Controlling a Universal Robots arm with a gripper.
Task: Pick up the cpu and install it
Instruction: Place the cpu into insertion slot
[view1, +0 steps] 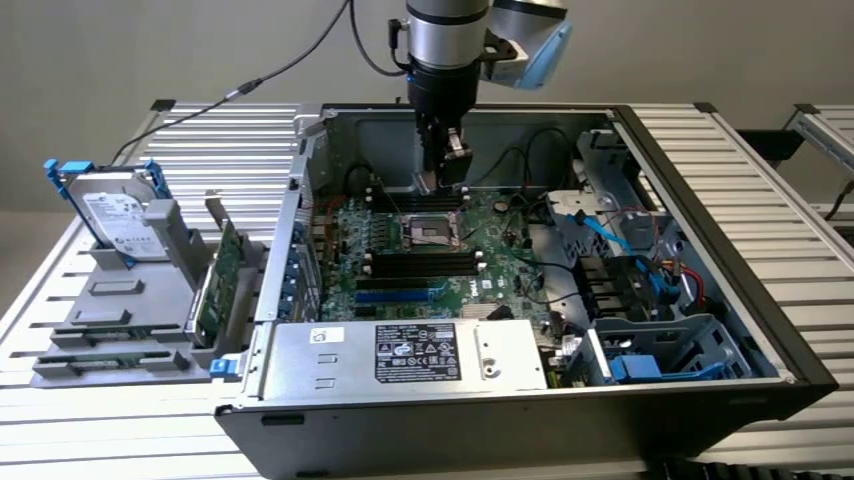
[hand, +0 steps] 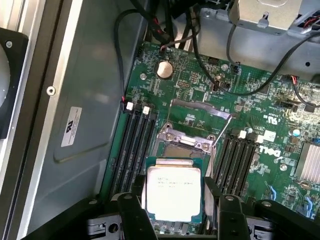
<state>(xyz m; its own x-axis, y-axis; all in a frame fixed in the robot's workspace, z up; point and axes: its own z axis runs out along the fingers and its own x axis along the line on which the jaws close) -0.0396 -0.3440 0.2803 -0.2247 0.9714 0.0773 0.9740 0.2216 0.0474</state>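
The cpu (hand: 173, 190), a flat square chip with a silver-grey top, sits between my two black fingers (hand: 134, 215) in the wrist view. My gripper (hand: 175, 220) is shut on it. In the exterior view the gripper (view1: 435, 186) hangs inside the open computer case and holds the cpu (view1: 427, 183) a little above the motherboard. The open cpu socket (view1: 430, 231) lies just below it, toward the front of the case. The socket (hand: 186, 150) has its metal load plate (hand: 187, 139) raised, and the cpu hides part of its frame.
Memory slots (hand: 134, 145) flank the socket on both sides. Black cables (view1: 534, 160) hang near the arm. The power supply (view1: 400, 355) fills the case's front left. A hard drive (view1: 118, 220) and green card (view1: 214, 280) stand in a grey holder at the exterior view's left.
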